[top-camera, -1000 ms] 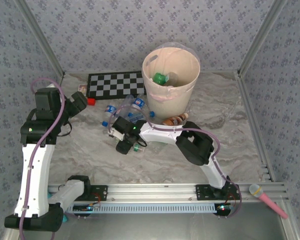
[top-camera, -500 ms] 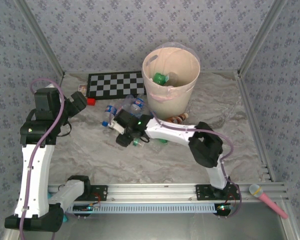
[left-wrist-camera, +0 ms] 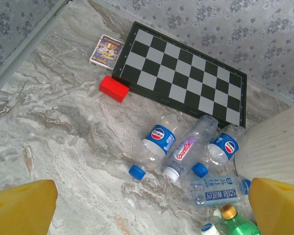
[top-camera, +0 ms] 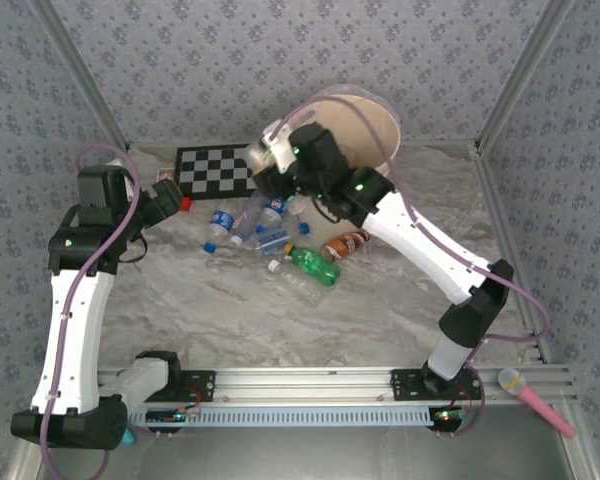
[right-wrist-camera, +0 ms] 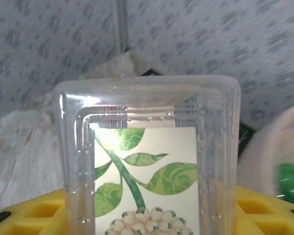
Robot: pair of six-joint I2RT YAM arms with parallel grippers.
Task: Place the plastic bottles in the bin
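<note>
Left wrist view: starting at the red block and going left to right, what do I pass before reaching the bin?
red block → blue-labelled bottle → pink-labelled clear bottle → second blue-labelled bottle → bin

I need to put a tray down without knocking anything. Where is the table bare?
Bare: the wide near strip of table between the bottles and the rail, and the right side between the bin and the frame. Crowded: the stretch from the checkerboard and red block across to the bin's foot.
</note>
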